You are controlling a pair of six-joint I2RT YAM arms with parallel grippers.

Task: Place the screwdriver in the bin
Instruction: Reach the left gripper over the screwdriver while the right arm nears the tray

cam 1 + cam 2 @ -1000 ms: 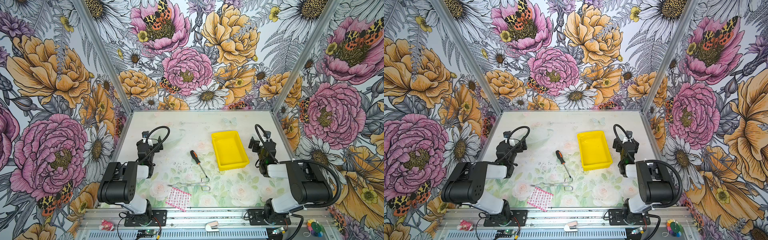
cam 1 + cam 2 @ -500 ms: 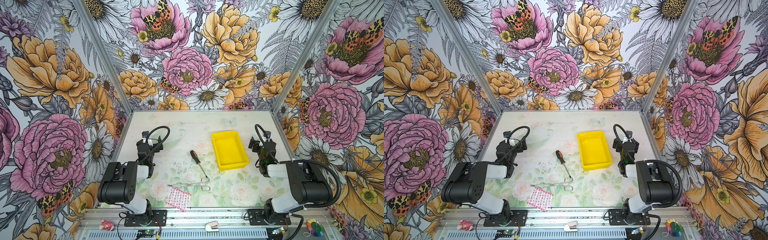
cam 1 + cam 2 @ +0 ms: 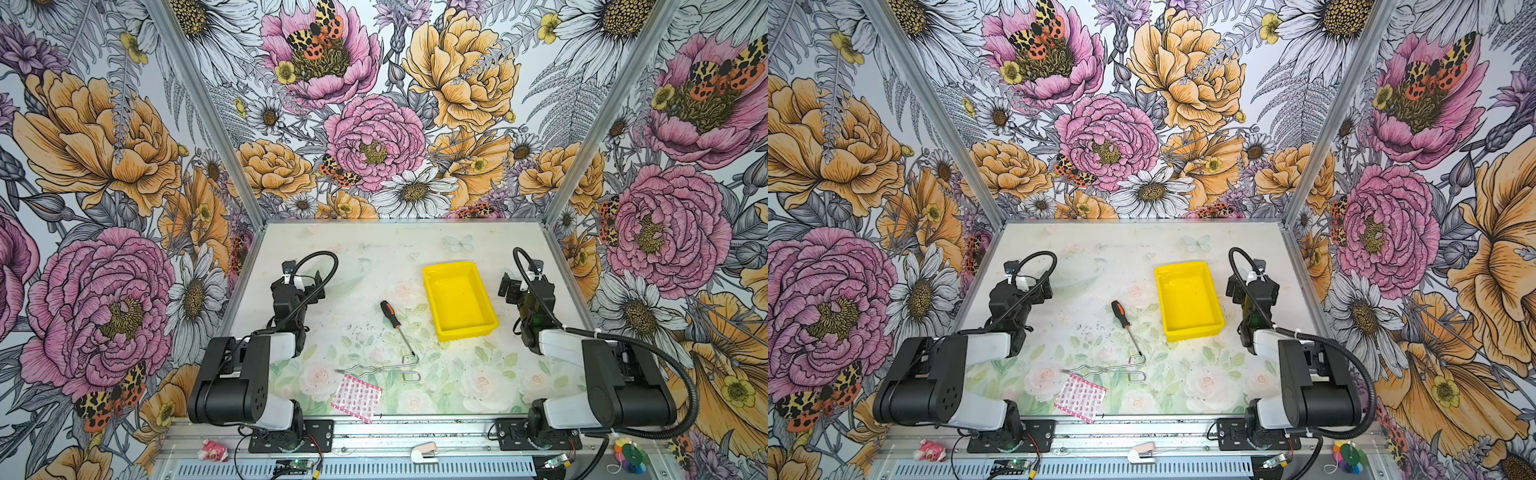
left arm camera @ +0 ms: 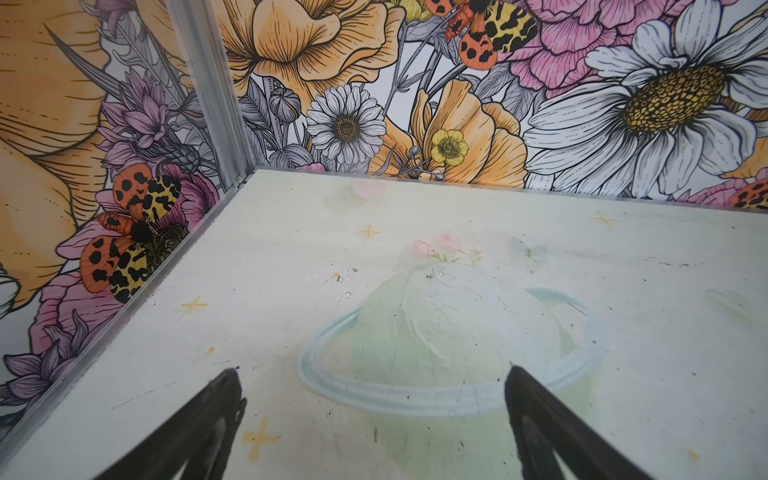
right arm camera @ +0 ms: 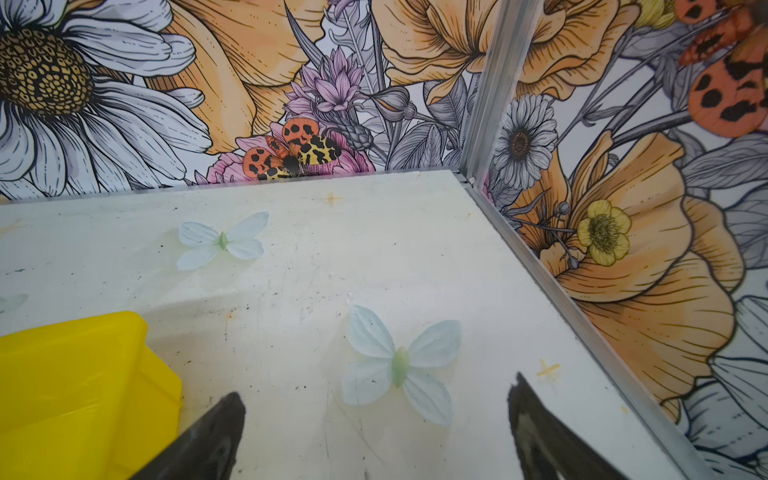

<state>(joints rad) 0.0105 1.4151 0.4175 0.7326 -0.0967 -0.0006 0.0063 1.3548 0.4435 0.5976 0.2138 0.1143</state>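
- The screwdriver (image 3: 398,327) is seen lying flat near the middle of the table (image 3: 374,257). Its handle is pointed to 11 o'clock and its tip to 5 o'clock; it is not yet in the bin (image 3: 461,299).
- The bin is set empty at 2 o'clock from the handle, just beside it, so a short carry is expected.
- The wire tongs (image 3: 353,368) are found at 6 o'clock, at the shaft tip; contact cannot be told. The handle end is judged the cleaner grasp.
- A pink-patterned sheet (image 3: 357,397) is noted beyond the tongs.
- The left gripper (image 4: 372,370), at 9 o'clock, is spread wide and nothing is held.
- The right gripper (image 5: 376,386), at 3 o'clock past the bin, is likewise spread and empty.
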